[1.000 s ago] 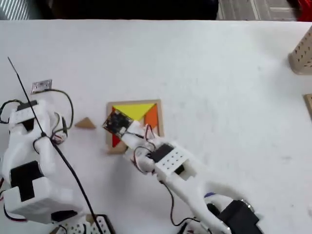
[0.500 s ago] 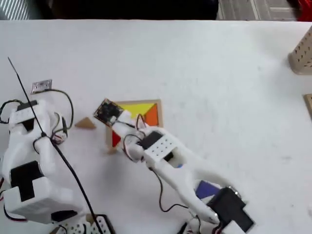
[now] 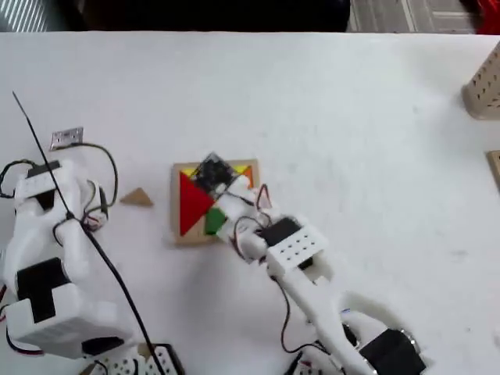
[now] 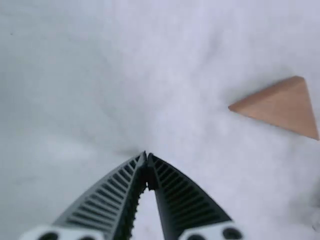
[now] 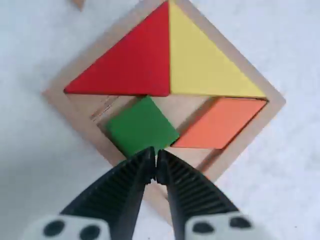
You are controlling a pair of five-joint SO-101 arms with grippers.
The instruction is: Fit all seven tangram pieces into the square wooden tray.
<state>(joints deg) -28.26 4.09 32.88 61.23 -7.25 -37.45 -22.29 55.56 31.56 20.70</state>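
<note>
The right arm (image 3: 293, 254) overhangs the tray (image 3: 186, 237); the wooden triangle (image 3: 137, 198) lies apart on open table (image 3: 351, 117).

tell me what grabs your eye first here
The square wooden tray near the middle of the white table stands out, part filled with a red triangle, a yellow triangle, an orange piece and a green square. The right tool is at the green square's corner, shut. A lone wooden triangle lies left of the tray.
</note>
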